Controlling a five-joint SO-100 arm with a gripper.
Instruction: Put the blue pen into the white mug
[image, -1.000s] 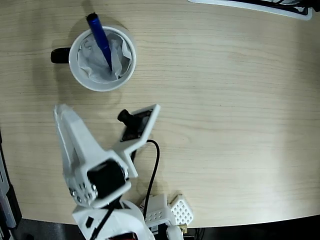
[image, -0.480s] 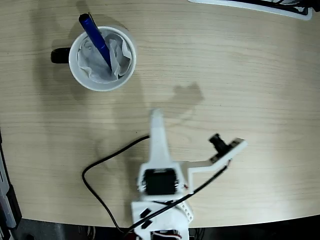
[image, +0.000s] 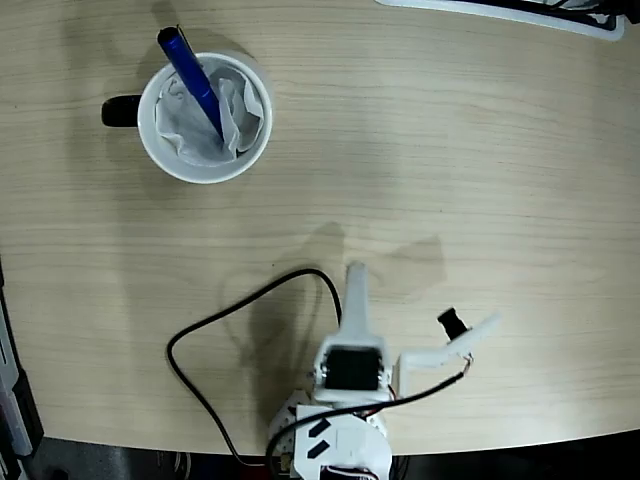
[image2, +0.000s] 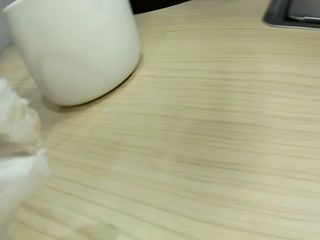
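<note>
The white mug (image: 204, 118) stands at the far left of the table in the fixed view, its black handle pointing left and crumpled tissue inside. The blue pen (image: 192, 75) stands in it, tip down in the tissue, leaning over the far rim. My gripper (image: 356, 280) is well away from both, low in the picture near the arm's base, pointing up the image with its fingers together and nothing held. In the wrist view the mug (image2: 80, 45) fills the top left and the blurred white fingertips (image2: 17, 120) sit at the left edge. The pen is out of that view.
A black cable (image: 215, 335) loops on the table left of the arm's base. A dark-edged flat object (image: 520, 10) lies along the far right edge and appears as a grey object (image2: 295, 12) in the wrist view. The table's front edge runs just below the base.
The arm has swung from below the mug to the lower middle and drawn back toward its base. The pen's top shifted slightly left early on. The mug stayed put.
</note>
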